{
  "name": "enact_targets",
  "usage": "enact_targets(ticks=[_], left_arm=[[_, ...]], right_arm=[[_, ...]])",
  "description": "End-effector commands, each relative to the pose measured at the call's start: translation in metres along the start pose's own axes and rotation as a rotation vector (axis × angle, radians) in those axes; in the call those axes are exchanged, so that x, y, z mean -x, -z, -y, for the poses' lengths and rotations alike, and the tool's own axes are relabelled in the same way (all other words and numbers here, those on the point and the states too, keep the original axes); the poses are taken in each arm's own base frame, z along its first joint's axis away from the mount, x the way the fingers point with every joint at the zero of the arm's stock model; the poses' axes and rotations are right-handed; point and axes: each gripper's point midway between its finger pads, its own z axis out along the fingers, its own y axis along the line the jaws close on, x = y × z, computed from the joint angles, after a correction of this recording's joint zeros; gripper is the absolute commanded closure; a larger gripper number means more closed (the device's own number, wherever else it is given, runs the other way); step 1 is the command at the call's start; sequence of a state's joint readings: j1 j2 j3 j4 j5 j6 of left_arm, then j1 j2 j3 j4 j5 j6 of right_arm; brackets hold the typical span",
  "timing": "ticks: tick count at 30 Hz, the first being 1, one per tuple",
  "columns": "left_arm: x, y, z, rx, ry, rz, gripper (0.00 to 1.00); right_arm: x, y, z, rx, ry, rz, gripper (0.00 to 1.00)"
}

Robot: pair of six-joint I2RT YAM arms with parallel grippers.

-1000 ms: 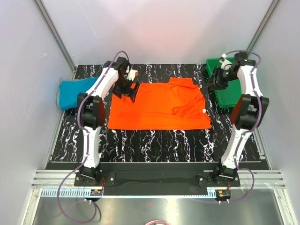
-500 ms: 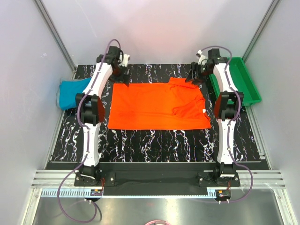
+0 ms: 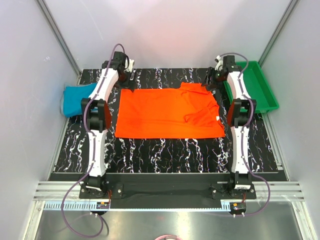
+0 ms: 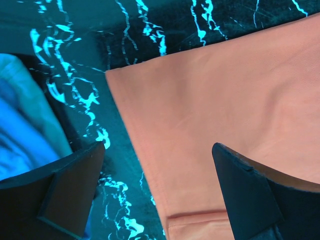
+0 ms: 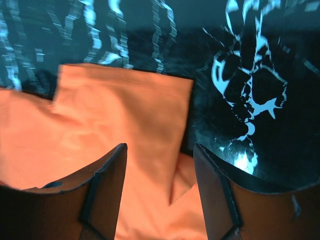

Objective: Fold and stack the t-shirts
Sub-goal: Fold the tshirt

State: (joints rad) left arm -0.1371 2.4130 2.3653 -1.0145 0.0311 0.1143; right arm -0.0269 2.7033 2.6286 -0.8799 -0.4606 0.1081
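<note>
The orange-red t-shirt (image 3: 167, 112) lies spread flat in the middle of the black marbled table, one sleeve folded in at its right. The teal-blue t-shirt (image 3: 80, 97) lies crumpled at the table's left edge. My left gripper (image 3: 125, 81) is open over the orange shirt's far left corner (image 4: 165, 115), its jaws straddling the hem. My right gripper (image 3: 212, 82) is open over the far right corner (image 5: 125, 115), one jaw above cloth, one above the table. Neither holds anything.
A rigid green tray (image 3: 255, 87) stands at the table's far right, just beyond the right arm. Grey walls close in the table at the back and both sides. The teal shirt shows at the left of the left wrist view (image 4: 20, 125).
Both arms have shifted a short way, the left toward the table's far edge, the right inward and down, and now hover at the orange shirt's far corners.
</note>
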Motion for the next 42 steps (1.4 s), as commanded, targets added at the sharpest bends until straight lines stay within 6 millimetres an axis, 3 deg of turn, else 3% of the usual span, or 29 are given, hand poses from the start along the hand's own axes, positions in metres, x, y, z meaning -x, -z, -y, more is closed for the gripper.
enact_targets(ticks=[1, 9, 14, 21, 26, 27, 29, 35, 42], left_arm=[[0.019, -0.001, 0.001, -0.009, 0.002, 0.066, 0.05], [0.008, -0.026, 0.002, -0.016, 0.02, 0.022, 0.05], [0.005, -0.03, 0.001, -0.007, 0.027, 0.012, 0.05], [0.003, -0.024, 0.002, -0.011, 0.036, 0.008, 0.05], [-0.003, -0.025, -0.01, 0.03, 0.06, -0.01, 0.07], [-0.001, -0.026, -0.012, 0.036, 0.068, -0.002, 0.08], [0.005, -0.022, -0.035, 0.129, 0.092, 0.022, 0.1], [0.01, -0.029, -0.053, 0.149, 0.124, 0.046, 0.11], [0.005, -0.054, -0.046, 0.077, 0.144, 0.031, 0.13]], right_arm=[[0.009, -0.008, -0.006, 0.03, -0.037, 0.033, 0.37], [0.008, -0.022, -0.004, 0.048, -0.087, 0.042, 0.37], [0.001, -0.035, 0.002, 0.052, -0.125, 0.031, 0.39], [-0.003, -0.044, -0.002, 0.067, -0.137, 0.026, 0.65], [0.001, -0.046, -0.001, 0.059, -0.13, 0.043, 1.0], [0.003, -0.045, -0.002, 0.061, -0.127, 0.048, 1.0], [0.007, -0.042, -0.004, 0.063, -0.124, 0.057, 1.0], [0.028, -0.024, -0.021, 0.101, -0.096, 0.108, 1.0], [0.037, -0.007, -0.034, 0.127, -0.085, 0.127, 1.0]])
